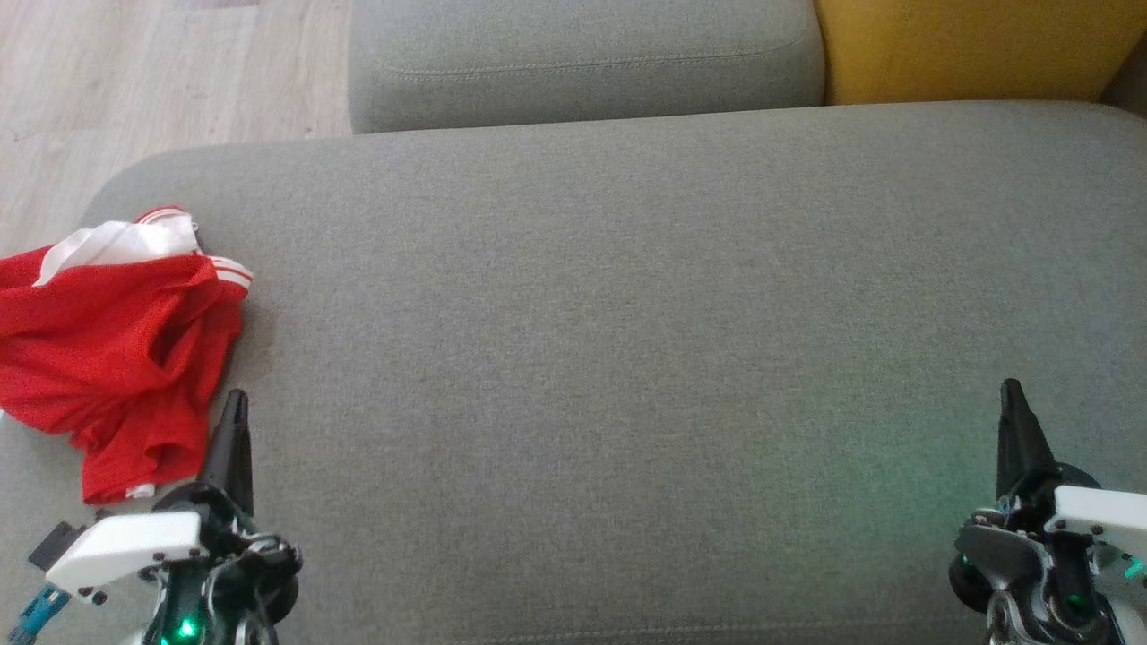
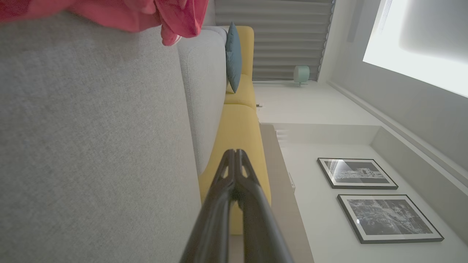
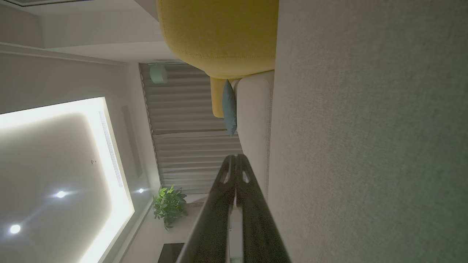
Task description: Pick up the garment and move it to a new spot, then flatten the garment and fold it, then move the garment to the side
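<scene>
Wide grey sofa seat [image 1: 627,313] across foreground. Grey cushion [image 1: 582,63] behind it, yellow cushion [image 1: 977,45] just beside at right. Pale wood floor [image 1: 134,81] upper left. Blue pillow [image 2: 233,54] where grey and yellow upholstery meet. Pleated grey curtain [image 2: 274,36] on far wall, potted plant [image 3: 169,204] near it. Framed pictures [image 2: 356,173] on white wall. Glowing ceiling panel [image 3: 55,164], small spotlights [image 3: 60,194].

I see a red garment [image 1: 116,349] with white, red-striped trim on the plain grey sofa seat [image 1: 627,313]. Beyond that seat are a grey cushion [image 1: 582,63], a mustard-yellow cushion [image 1: 977,49] and a pale wood-grain floor [image 1: 134,81].
</scene>
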`<state>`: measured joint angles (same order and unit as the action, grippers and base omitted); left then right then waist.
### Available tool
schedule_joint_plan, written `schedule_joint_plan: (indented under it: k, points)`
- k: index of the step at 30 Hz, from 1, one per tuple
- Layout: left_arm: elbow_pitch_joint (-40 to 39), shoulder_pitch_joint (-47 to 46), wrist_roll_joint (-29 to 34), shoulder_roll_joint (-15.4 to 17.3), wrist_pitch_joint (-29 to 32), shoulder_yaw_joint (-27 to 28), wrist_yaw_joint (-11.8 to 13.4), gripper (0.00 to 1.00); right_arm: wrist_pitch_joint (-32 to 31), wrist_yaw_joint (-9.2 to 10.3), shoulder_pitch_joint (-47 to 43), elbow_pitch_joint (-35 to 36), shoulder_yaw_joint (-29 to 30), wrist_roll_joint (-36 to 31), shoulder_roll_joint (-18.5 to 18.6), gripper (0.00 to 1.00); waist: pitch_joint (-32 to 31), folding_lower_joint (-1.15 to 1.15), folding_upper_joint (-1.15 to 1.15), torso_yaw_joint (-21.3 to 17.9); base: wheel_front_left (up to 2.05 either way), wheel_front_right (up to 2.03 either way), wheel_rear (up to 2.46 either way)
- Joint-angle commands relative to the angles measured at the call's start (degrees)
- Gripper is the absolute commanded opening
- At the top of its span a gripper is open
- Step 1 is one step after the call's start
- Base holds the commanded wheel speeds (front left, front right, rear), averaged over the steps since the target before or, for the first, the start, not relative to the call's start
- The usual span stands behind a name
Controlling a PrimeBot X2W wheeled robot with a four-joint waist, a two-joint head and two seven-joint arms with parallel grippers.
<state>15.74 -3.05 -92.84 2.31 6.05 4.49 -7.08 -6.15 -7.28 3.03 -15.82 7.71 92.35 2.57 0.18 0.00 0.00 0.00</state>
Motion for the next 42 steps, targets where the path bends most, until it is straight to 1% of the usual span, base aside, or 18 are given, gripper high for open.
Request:
schedule_joint_plan:
  k: [1,3,4,6,16,23,30,42]
  points:
    - [-1.71,-3.13,0.66,0.56,0.42,2.01,-0.41,0.00,-0.33,-0.21,3.15,1.79,-1.21,-0.16,0.31,0.00,0.00,0.00,0.00,0.00,0.00,0.00,0.00]
    - [-1.71,-3.13,0.66,0.56,0.42,2.01,-0.41,0.00,-0.33,-0.21,3.15,1.79,-1.21,-0.16,0.31,0.00,0.00,0.00,0.00,0.00,0.00,0.00,0.00]
    - [0.00,-0.01,-0.01,0.00,0.00,0.00,0.00,1.00,0.00,0.00,0.01,0.00,0.00,0.00,0.00,1.00,0.00,0.00,0.00,0.00,0.00,0.00,0.00]
    - [1.21,0.41,-0.05,-0.14,-0.10,-0.13,0.05,1.00,0.02,0.00,-0.36,-1.12,-0.07,-0.01,-0.07,1.00,0.00,0.00,0.00,0.00,0.00,0.00,0.00]
    - [0.83,-0.63,0.86,-0.08,-1.77,-1.77,0.02,1.00,1.22,-0.02,-0.42,0.25,-0.93,-0.86,0.13,1.00,-0.02,0.00,0.00,0.01,0.00,0.00,0.00]
    - [-0.37,-1.30,4.61,0.03,-2.96,-2.15,-0.01,1.00,2.56,-0.03,-0.26,0.91,-2.12,-2.63,0.84,1.00,-0.11,0.00,0.00,0.03,0.00,0.00,0.00]
    - [-2.23,-2.01,11.39,0.03,-4.14,-2.69,-0.03,1.00,4.04,-0.04,0.32,1.82,-3.45,-8.54,2.54,1.00,-0.21,0.00,0.00,0.11,0.00,0.00,0.00]
    - [-3.80,-3.54,21.47,0.49,-5.98,-4.41,-0.08,1.00,5.56,-0.06,1.04,4.05,-4.34,-20.01,3.69,1.00,-0.22,0.00,0.00,0.14,0.00,0.00,0.00]
